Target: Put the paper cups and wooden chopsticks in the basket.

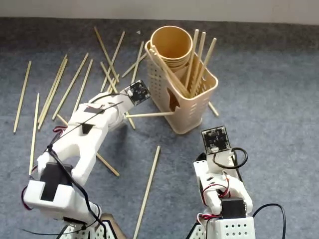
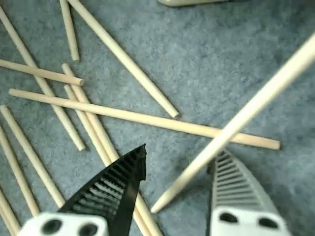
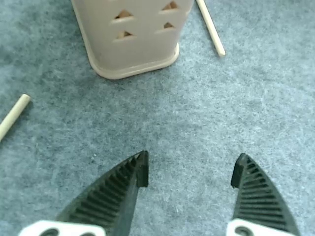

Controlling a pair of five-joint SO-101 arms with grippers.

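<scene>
At the far middle of the counter [image 1: 279,99], upright basket [image 1: 187,107] with paper cups [image 1: 172,44] stacked inside and a handful of chopsticks [image 1: 199,59] standing beside them. All cups in view already in the basket, so cup part judged done. Chopstick part judged well short of half: many loose chopsticks [image 1: 52,92] lying flat left of and behind the basket, plus a long chopstick [image 1: 149,184] on the counter between the arms, another by the left arm, and a short end sticking out at the basket's right side. Left end effector [image 2: 182,152] just left of the basket, jaws apart, with a raised chopstick [image 2: 236,123] slanting through the gap against the pale jaw, not pinched from both sides, its far end touching the basket wall in the high view. Step in hand, as a guess: getting that one up and into the basket. Right end effector [image 3: 191,158] low over bare counter just in front of the basket's base, jaws wide apart, holding nothing. Still to go: nearly all the scattered chopsticks.
</scene>
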